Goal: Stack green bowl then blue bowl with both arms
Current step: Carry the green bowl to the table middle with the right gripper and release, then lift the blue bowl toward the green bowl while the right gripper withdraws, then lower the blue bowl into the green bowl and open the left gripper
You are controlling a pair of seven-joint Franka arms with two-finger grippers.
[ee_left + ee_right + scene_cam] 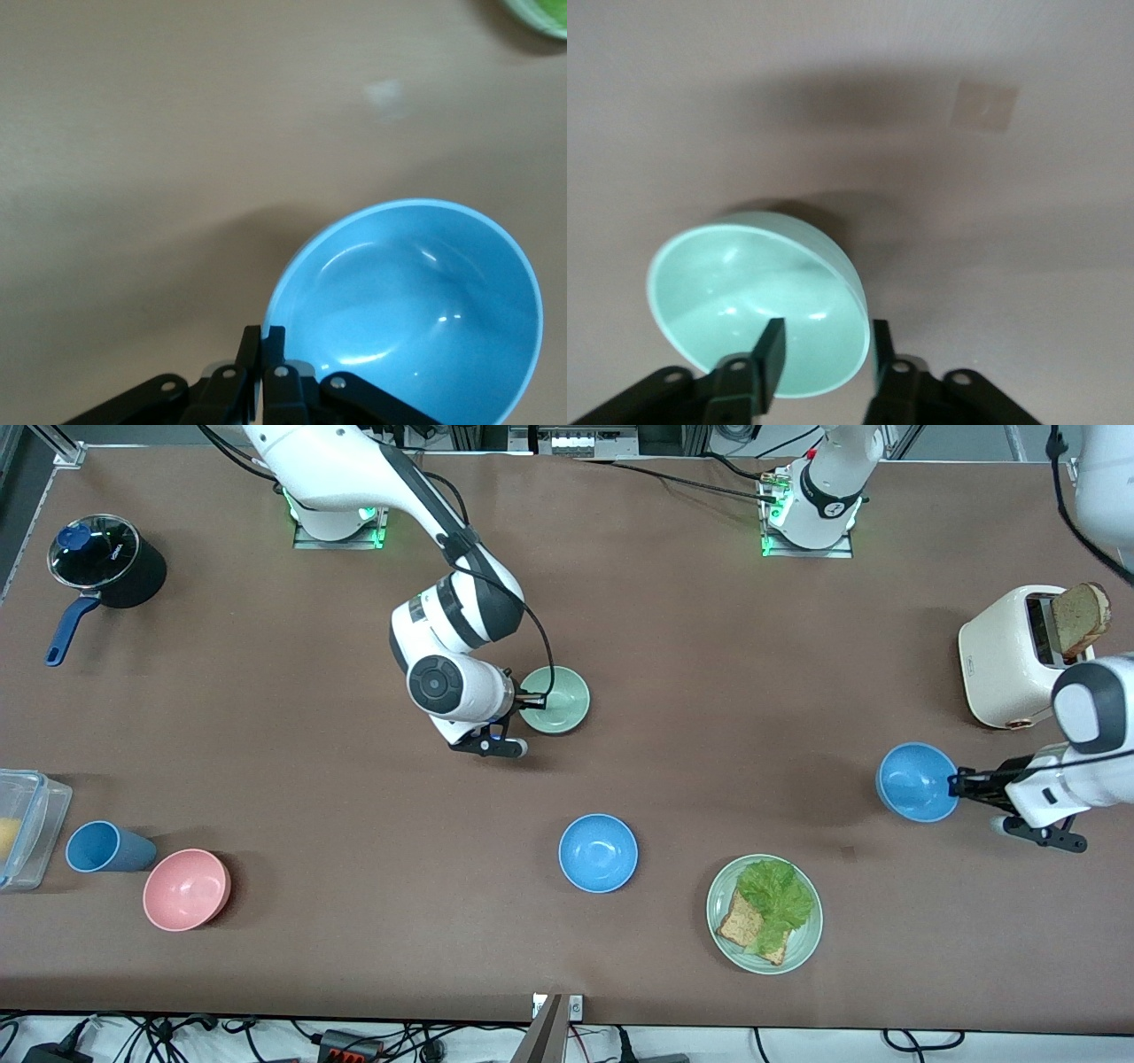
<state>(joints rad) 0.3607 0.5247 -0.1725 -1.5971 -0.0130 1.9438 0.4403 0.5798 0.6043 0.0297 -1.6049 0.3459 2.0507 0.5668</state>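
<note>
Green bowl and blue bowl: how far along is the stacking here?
Under way: the small pale mint-green bowl is still above the table, the right gripper just opening astride its rim. In hand: the left gripper is shut on the rim of a bright-blue round bowl, which hangs tilted. Left: nothing is stacked yet; that bowl is far from the green one.

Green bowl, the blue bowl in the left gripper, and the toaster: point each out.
green bowl (560, 698): front view, on its inner floor.
blue bowl (914, 781): front view, middle of its inside; held by the left gripper (957, 784).
toaster (1003, 657): front view, on its white side wall.
</note>
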